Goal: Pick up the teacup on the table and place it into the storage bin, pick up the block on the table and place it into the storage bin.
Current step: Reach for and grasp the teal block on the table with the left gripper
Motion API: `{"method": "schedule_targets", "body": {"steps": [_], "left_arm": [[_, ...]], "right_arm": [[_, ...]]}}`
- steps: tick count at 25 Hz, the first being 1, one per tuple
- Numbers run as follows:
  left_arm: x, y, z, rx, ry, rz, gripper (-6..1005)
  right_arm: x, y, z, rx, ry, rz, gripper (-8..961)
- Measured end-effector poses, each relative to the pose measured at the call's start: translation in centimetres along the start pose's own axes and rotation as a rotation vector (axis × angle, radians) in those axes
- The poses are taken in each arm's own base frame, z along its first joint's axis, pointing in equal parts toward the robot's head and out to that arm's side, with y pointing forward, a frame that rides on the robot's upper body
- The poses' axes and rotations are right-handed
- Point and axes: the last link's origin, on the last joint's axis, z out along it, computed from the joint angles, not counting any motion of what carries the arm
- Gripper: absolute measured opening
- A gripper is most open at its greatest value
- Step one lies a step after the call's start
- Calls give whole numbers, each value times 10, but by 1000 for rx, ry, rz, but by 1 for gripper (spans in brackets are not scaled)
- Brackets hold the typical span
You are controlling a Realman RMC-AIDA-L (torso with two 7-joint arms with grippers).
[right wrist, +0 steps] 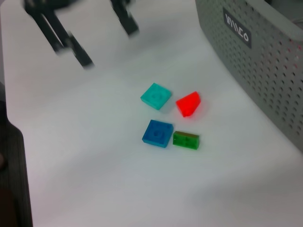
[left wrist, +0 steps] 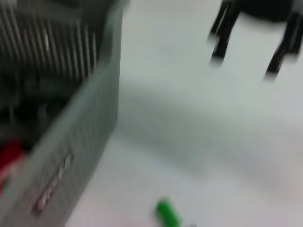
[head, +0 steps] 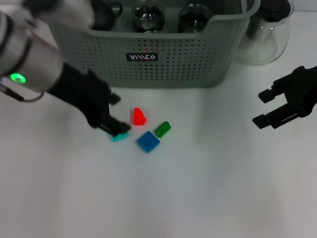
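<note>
The grey-green storage bin (head: 168, 59) (right wrist: 265, 61) (left wrist: 80, 127) stands at the back of the table. In front of it lie a teal block (head: 120, 135) (right wrist: 156, 96), a red block (head: 138, 116) (right wrist: 189, 104), a blue block (head: 148, 141) (right wrist: 157, 133) and a green block (head: 163, 129) (right wrist: 185, 140) (left wrist: 168, 213). My left gripper (head: 116, 114) (right wrist: 110, 46) hangs open well above the table near the teal block, holding nothing. My right gripper (head: 260, 109) (left wrist: 251, 42) hovers open over the right of the table. No teacup shows on the table.
Dark glass vessels (head: 148, 15) sit inside the bin. A clear glass pitcher (head: 265, 34) stands right of the bin at the back. The white table (head: 198, 198) stretches toward me in front of the blocks.
</note>
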Motion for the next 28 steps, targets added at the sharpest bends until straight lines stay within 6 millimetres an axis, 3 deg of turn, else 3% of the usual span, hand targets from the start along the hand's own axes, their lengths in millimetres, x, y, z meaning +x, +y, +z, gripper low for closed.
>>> {"method": "schedule_targets", "body": {"steps": [6, 11, 18, 28], "left_arm": [[2, -5, 40, 63, -188, -57, 754], [5, -9, 57, 63, -250, -70, 763], [3, -17, 75, 116, -318, -53, 775], [3, -17, 85, 111, -345, -44, 792]], "right_arm": [[1, 0, 1, 2, -1, -2, 807], [3, 0, 2, 5, -2, 1, 807], [5, 0, 3, 0, -2, 8, 807], [7, -2, 4, 10, 4, 15, 806]]}}
